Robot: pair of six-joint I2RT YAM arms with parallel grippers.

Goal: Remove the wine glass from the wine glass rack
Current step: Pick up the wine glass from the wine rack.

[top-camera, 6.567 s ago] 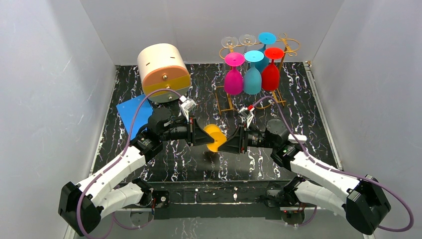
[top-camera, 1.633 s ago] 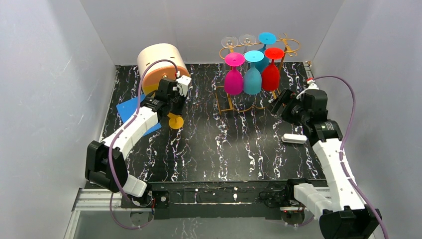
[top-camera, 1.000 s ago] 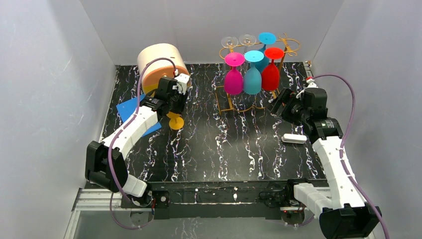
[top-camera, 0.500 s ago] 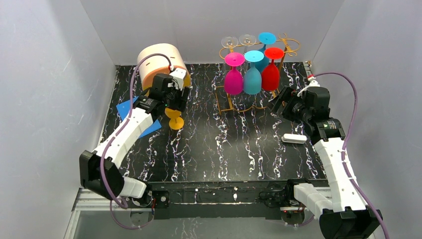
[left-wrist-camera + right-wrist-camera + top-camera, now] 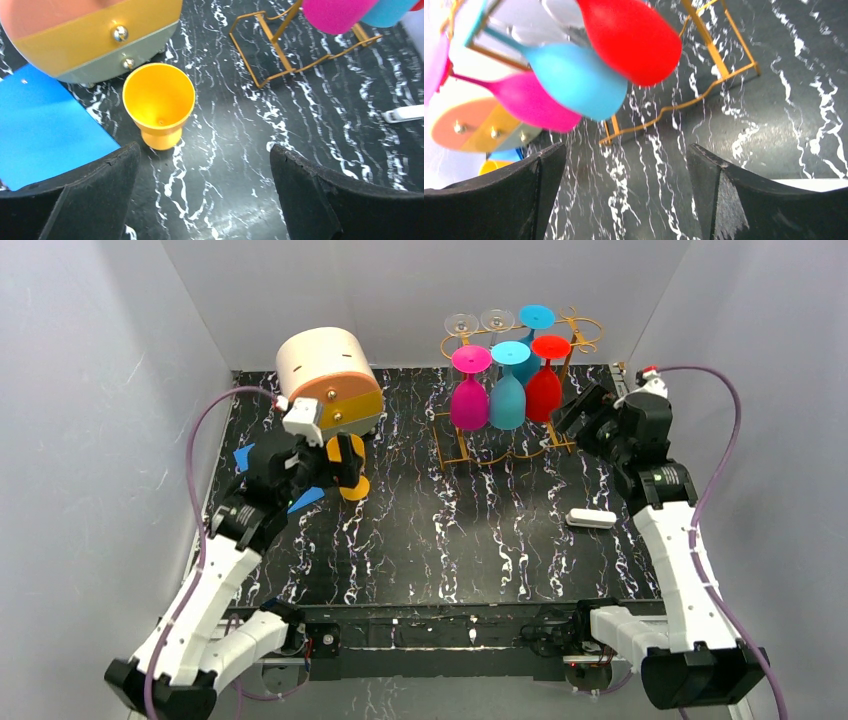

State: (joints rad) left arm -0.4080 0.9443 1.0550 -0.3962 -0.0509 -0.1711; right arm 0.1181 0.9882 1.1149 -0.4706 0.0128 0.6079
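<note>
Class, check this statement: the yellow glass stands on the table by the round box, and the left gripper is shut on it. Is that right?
Not quite. The left gripper is open and apart from the yellow glass, as the left wrist view shows. The glass does stand on the table by the round box.

In the left wrist view the top edge cuts off the pink wine glass [image 5: 340, 12] and the wine glass rack [image 5: 276, 42], and the right edge cuts a small white object [image 5: 405, 114]. In the right wrist view the clear wine glasses [image 5: 529, 32] are blurred, and only a sliver of the yellow wine glass [image 5: 491, 166] shows.
</note>
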